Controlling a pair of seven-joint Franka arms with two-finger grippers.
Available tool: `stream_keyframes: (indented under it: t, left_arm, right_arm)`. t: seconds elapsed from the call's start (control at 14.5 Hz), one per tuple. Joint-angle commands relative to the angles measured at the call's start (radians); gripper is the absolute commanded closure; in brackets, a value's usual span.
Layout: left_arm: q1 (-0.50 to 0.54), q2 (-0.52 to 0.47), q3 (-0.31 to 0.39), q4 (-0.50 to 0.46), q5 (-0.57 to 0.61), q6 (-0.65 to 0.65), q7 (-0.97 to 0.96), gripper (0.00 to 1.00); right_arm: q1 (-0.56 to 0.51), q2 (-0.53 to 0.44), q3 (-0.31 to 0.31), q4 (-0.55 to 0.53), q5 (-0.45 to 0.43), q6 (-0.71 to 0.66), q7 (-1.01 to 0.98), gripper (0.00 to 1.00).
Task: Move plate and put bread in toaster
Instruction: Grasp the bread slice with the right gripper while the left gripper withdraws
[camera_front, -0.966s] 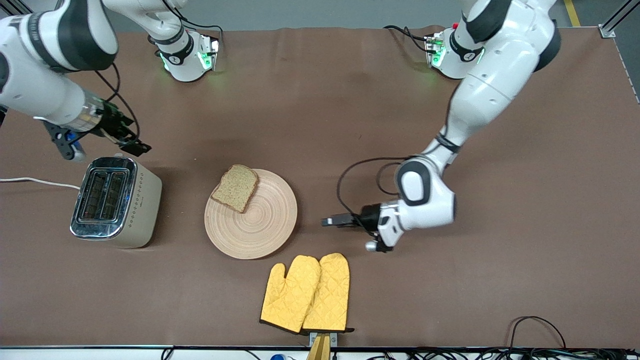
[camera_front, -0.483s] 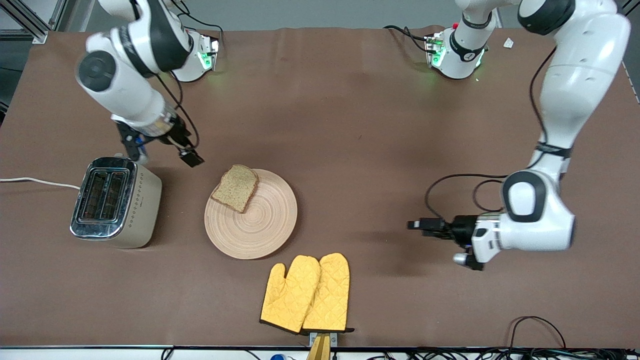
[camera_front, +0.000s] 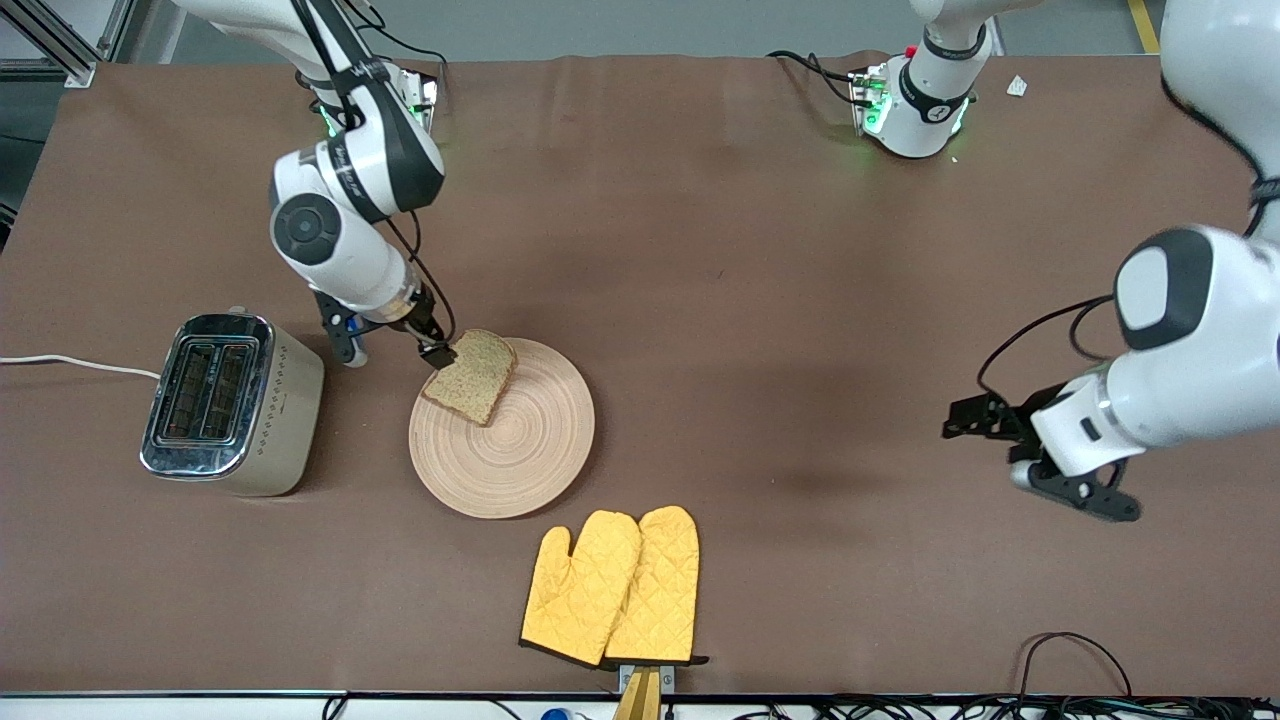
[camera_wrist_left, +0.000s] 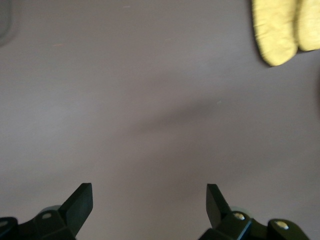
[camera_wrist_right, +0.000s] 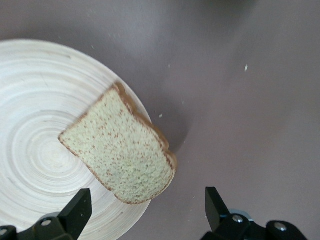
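The bread lies on the edge of the light-wood plate that is farther from the front camera, toward the toaster. Its rounded top overhangs the rim. My right gripper is open just over the bread's overhanging end. In the right wrist view the bread and plate show ahead of the open gripper, with the bread's rounded end not yet between the jaws. My left gripper is open and empty over bare table toward the left arm's end, and in the left wrist view it holds nothing.
A pair of yellow oven mitts lies nearer the front camera than the plate, also in the left wrist view. The toaster's white cord runs off the right arm's end of the table. Black cables lie at the front edge.
My right gripper has swung from over the toaster down to the bread's end. My left arm has drawn away from the plate toward its own end of the table.
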Motion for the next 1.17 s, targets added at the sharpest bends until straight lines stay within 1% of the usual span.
stream_keyframes:
  t: [0.0, 0.21, 0.28, 0.41, 0.55, 0.62, 0.83, 0.9, 0.97, 1.03, 1.1]
  left_arm:
    - [-0.004, -0.150, -0.006, -0.035, 0.052, -0.144, -0.143, 0.00]
    - [0.008, -0.262, -0.015, -0.047, 0.044, -0.218, -0.168, 0.00]
    - [0.011, -0.300, -0.015, -0.068, 0.042, -0.226, -0.182, 0.00]
    - [0.025, -0.380, -0.015, -0.156, 0.038, -0.184, -0.185, 0.00]
    - [0.043, -0.458, -0.012, -0.263, -0.026, -0.125, -0.185, 0.00]
    - [0.048, -0.474, -0.014, -0.280, -0.030, -0.110, -0.182, 0.00]
    - [0.054, -0.477, -0.006, -0.260, -0.030, -0.125, -0.145, 0.00]
    - [0.057, -0.471, -0.005, -0.247, -0.025, -0.128, -0.126, 0.00]
    - [0.060, -0.470, 0.000, -0.240, -0.024, -0.127, -0.112, 0.00]
    - [0.077, -0.470, 0.009, -0.234, -0.022, -0.128, -0.104, 0.00]
    - [0.088, -0.465, 0.012, -0.222, -0.022, -0.128, -0.096, 0.00]
  right_arm:
    - [0.026, 0.038, -0.008, 0.006, 0.035, 0.024, 0.079, 0.00]
    - [0.000, 0.043, -0.012, 0.013, 0.042, -0.025, 0.171, 0.00]
    - [-0.008, 0.057, -0.012, 0.023, 0.046, -0.031, 0.190, 0.00]
    - [-0.002, 0.107, -0.012, 0.064, 0.055, -0.031, 0.275, 0.00]
    - [0.014, 0.139, -0.010, 0.089, 0.055, -0.033, 0.357, 0.00]
    - [0.035, 0.150, -0.012, 0.089, 0.055, -0.033, 0.384, 0.00]
    - [0.058, 0.181, -0.012, 0.090, 0.055, -0.031, 0.429, 0.00]
    - [0.063, 0.187, -0.012, 0.090, 0.055, -0.033, 0.429, 0.02]
    - [0.075, 0.189, -0.012, 0.089, 0.055, -0.034, 0.429, 0.09]
    - [0.089, 0.189, -0.012, 0.087, 0.055, -0.036, 0.429, 0.18]
    - [0.095, 0.190, -0.012, 0.087, 0.053, -0.036, 0.429, 0.24]
